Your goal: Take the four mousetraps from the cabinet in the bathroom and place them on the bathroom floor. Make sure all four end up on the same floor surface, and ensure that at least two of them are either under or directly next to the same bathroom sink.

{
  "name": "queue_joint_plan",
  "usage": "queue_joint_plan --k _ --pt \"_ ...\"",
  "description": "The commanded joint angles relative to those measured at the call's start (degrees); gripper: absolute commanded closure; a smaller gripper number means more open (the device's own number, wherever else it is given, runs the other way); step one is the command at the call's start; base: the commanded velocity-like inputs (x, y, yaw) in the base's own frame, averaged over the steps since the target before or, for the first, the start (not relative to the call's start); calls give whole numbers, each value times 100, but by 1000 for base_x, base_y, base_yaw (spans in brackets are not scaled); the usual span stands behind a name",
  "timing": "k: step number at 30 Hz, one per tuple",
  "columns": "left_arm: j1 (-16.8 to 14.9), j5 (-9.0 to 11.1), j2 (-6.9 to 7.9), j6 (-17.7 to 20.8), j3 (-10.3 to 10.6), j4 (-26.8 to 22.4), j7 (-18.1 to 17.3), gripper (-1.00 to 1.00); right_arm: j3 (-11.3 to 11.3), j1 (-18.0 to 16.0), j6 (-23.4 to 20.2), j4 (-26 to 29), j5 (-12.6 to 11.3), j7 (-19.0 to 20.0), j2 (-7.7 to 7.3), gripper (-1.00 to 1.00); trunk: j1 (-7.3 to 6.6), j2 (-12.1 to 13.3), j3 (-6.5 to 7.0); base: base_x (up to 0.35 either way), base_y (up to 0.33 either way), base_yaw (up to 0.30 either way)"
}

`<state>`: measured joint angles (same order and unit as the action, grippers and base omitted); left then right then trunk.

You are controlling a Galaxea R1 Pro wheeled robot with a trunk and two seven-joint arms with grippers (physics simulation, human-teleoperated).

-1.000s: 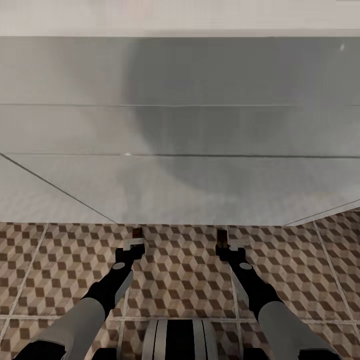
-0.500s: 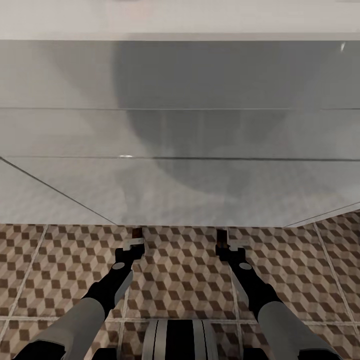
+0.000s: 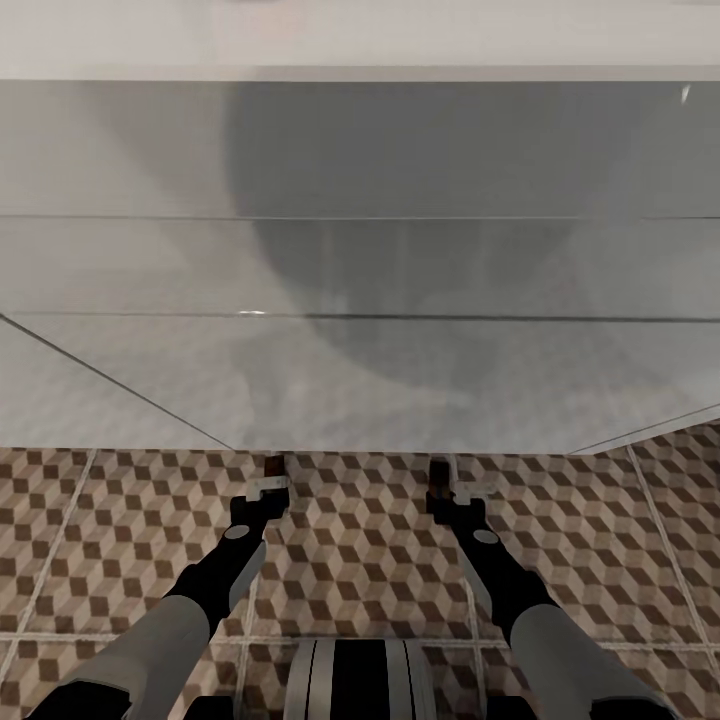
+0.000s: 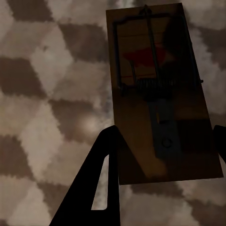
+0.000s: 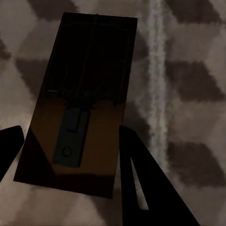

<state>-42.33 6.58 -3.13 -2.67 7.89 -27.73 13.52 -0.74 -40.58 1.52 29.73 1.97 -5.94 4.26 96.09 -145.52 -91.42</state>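
Seen along the left gripper (image 4: 162,155): a brown wooden mousetrap (image 4: 162,94) clamped at its near end between two dark fingers (image 4: 96,183), one at each long edge. Grey wire bar, coiled spring and flat metal plate running along the slab, with a red spot (image 4: 143,59) toward the far end. Behind it, out of focus, the bathroom floor (image 4: 42,94) in brown, beige and white cubes.

The place looks like a tiled bathroom in a home. The floor (image 3: 360,560) carries large square tiles printed with a brown, beige and white cube pattern and pale grout lines, and a smooth, glossy pale grey surface (image 3: 360,260) rises directly from it.
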Motion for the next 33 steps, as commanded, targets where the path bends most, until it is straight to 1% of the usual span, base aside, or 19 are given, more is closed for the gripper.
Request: queue_joint_plan --k 1,17,22,26,33 --pt "-3 54 5 -23 46 1 43 100 -5 -2 29 -16 4 -5 9 100 -1 -1 -3 0 0 0" --pt "-3 54 5 -23 46 -4 38 100 -5 -2 63 -37 7 -7 25 100 -1 -1 -3 0 0 0" --pt "-3 54 5 -23 47 -2 37 100 -5 -2 73 -37 5 -7 85 100 -1 -1 -3 0 0 0" --pt "-3 54 5 -23 46 2 39 100 -4 -2 80 -37 5 -9 102 100 -1 -1 -3 10 0 0" --pt "-3 61 5 -23 45 4 39 100 -3 -2 84 -37 8 -9 109 100 -1 -1 -3 187 0 0"
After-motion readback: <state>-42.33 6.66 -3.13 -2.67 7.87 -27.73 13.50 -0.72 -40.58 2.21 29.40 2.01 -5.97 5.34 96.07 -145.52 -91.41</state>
